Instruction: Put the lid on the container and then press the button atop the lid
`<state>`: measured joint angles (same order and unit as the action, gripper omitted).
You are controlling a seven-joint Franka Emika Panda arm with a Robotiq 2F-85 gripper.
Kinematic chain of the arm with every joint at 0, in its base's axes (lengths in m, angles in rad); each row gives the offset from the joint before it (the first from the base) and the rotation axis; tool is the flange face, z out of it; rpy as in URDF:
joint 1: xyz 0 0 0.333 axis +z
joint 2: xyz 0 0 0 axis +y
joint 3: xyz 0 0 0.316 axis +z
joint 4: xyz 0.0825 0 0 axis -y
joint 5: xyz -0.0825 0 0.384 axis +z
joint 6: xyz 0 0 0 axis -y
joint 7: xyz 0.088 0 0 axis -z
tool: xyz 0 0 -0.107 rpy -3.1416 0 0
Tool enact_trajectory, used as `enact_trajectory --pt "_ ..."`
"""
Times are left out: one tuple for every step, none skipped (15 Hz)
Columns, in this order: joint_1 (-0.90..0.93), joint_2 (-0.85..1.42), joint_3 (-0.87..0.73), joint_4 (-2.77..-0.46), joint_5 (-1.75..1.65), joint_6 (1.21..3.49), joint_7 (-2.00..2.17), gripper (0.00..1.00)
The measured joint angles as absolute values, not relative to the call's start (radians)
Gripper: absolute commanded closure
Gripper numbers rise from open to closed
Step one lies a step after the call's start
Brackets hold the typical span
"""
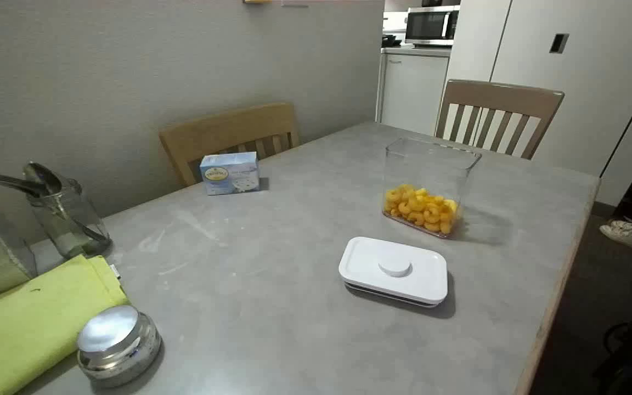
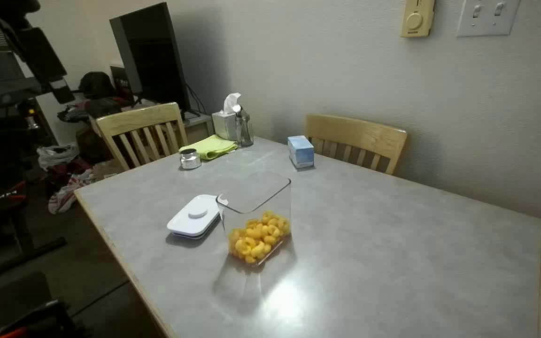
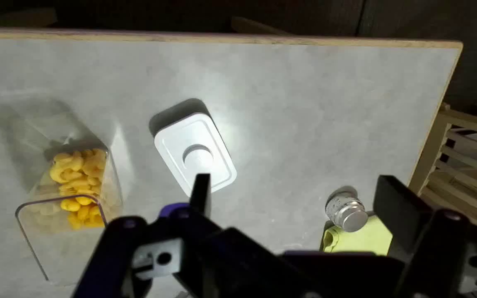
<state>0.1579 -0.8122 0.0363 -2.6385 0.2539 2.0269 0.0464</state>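
Presently, a tall clear plastic container [image 1: 428, 170] with straight sides stands upright on the grey-topped table [image 1: 272, 307], open at the top, with curved yellow-orange food pieces [image 2: 257, 238] heaped in its lower part. Near the container, with a strip of the table between them, a flat white rectangular plastic lid [image 1: 368, 263] with rounded corners lies level; a small round white button [image 1: 394, 265] sits raised at its middle. In the wrist view, the black two-fingered gripper [image 3: 296, 196] has its jaws spread wide apart; one fingertip [image 3: 200, 196] overlaps the lid's edge there, while both exterior views show the lid lying by itself. Well apart from the container stands a light-blue rectangular carton [image 1: 232, 174], near an edge of the table. Also well apart from it are a round shiny silver jar [image 1: 121, 345], a folded yellow-green cloth [image 1: 36, 329] just beside that, a clear glass jar [image 1: 80, 206] holding metal utensils [image 1: 44, 176], and a grey box [image 2: 223, 126] with a white tissue [image 2: 231, 103] rising from its top. Brown wooden chairs [image 2: 357, 133] with slatted backs stand at the table's sides, apart from the container.
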Motion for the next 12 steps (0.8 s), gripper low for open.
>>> enact_trajectory --pt "0.158 -0.812 0.036 -2.638 0.254 2.027 0.046 0.00" --pt "0.158 -0.812 0.036 -2.638 0.254 2.027 0.046 0.00" --pt "0.158 -0.812 0.037 -2.638 0.254 2.027 0.046 0.00" --pt "0.158 -0.812 0.037 -2.638 0.254 2.027 0.046 0.00" --pt "0.158 -0.812 0.039 -2.639 0.254 2.032 0.046 0.00" --pt "0.158 -0.811 0.041 -2.641 0.254 2.045 0.046 0.00" --pt "0.158 -0.809 0.041 -2.645 0.254 2.063 0.046 0.00" --pt "0.158 -0.805 0.041 -2.652 0.254 2.087 0.046 0.00" --pt "0.158 -0.798 0.041 -2.660 0.254 2.119 0.046 0.00" --pt "0.158 -0.789 0.041 -2.669 0.255 2.154 0.046 0.00" --pt "0.158 -0.777 0.041 -2.678 0.257 2.198 0.046 0.00" --pt "0.158 -0.760 0.040 -2.688 0.262 2.247 0.043 0.00"
